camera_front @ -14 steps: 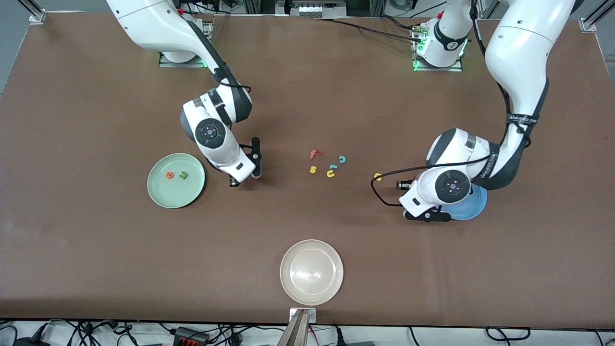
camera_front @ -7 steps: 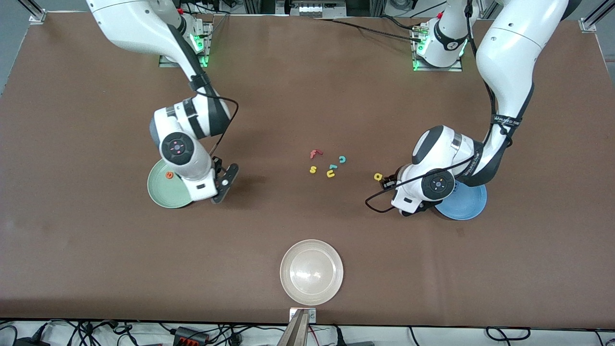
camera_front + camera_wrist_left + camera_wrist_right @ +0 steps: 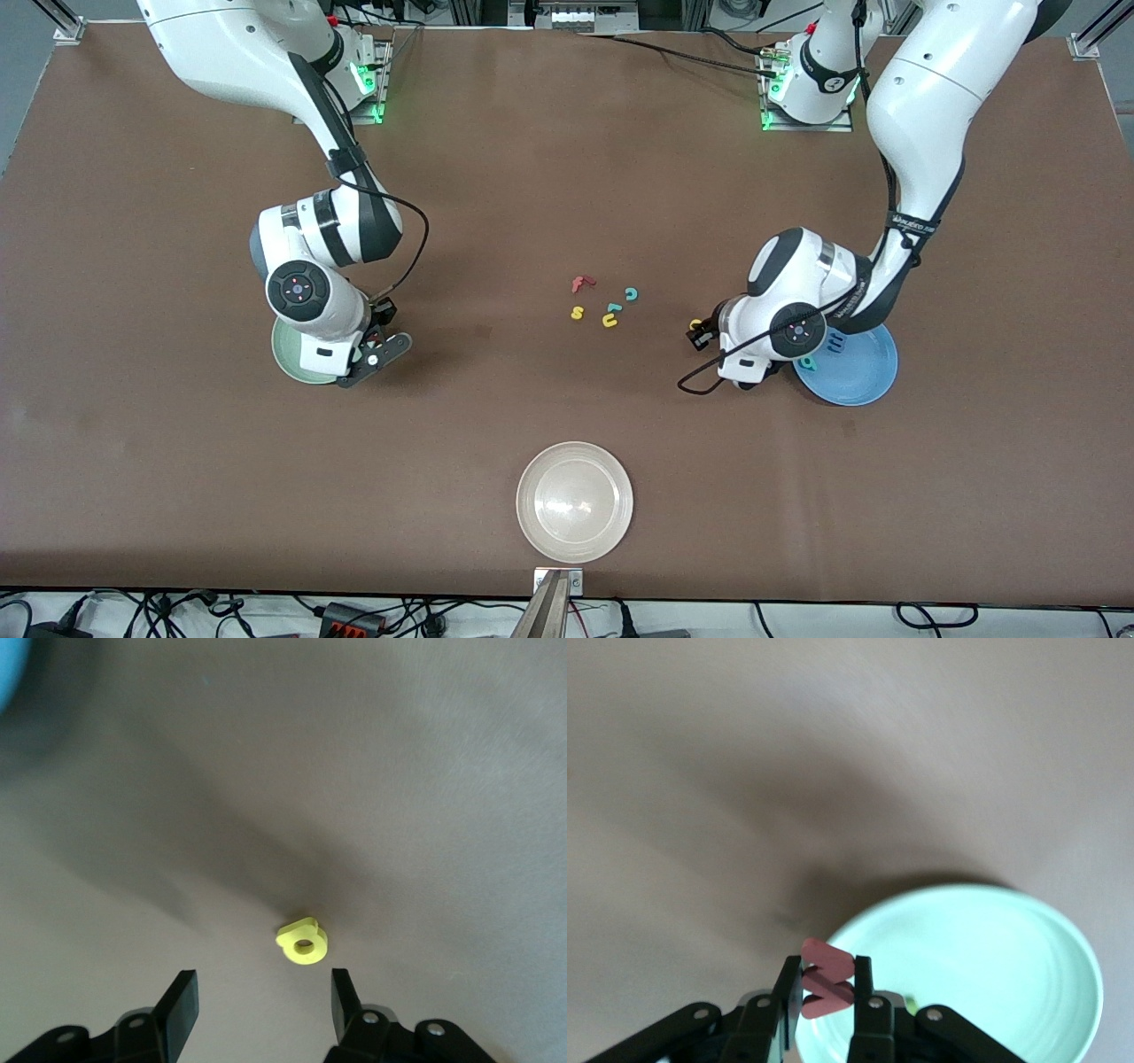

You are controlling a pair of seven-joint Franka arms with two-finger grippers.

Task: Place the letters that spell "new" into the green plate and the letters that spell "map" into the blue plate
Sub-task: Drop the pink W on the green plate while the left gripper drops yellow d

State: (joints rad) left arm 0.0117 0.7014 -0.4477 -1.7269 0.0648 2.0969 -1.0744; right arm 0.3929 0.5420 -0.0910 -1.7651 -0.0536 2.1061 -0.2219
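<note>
- The red-pink "w" (image 3: 827,989) is pinched between the fingers of the right end effector (image 3: 828,992), which is clamped shut on it above the rim of the green plate (image 3: 992,974).
- In the front view the green plate (image 3: 288,359) is mostly covered by the right arm's wrist; it sits toward the right arm's end of the surface (image 3: 567,177), and the right end effector (image 3: 376,350) hangs over its edge.
- The yellow "a" (image 3: 303,942) lies flat on the surface, just ahead of the left end effector (image 3: 263,992), whose fingers stand apart on either side of it without touching it.
- In the front view the yellow "a" (image 3: 696,325) peeks out beside the left end effector (image 3: 704,332), close to the blue plate (image 3: 855,372).
- The blue plate sits toward the left arm's end of the surface; a teal letter (image 3: 807,361) lies in it, partly hidden by the wrist.
- Near the middle of the surface lies a loose cluster: red "f" (image 3: 581,283), teal "c" (image 3: 631,293), yellow "s" (image 3: 578,312), yellow "u" (image 3: 609,321) and another teal piece (image 3: 613,308).
- A cream-white plate (image 3: 575,501) sits nearest the front camera.
</note>
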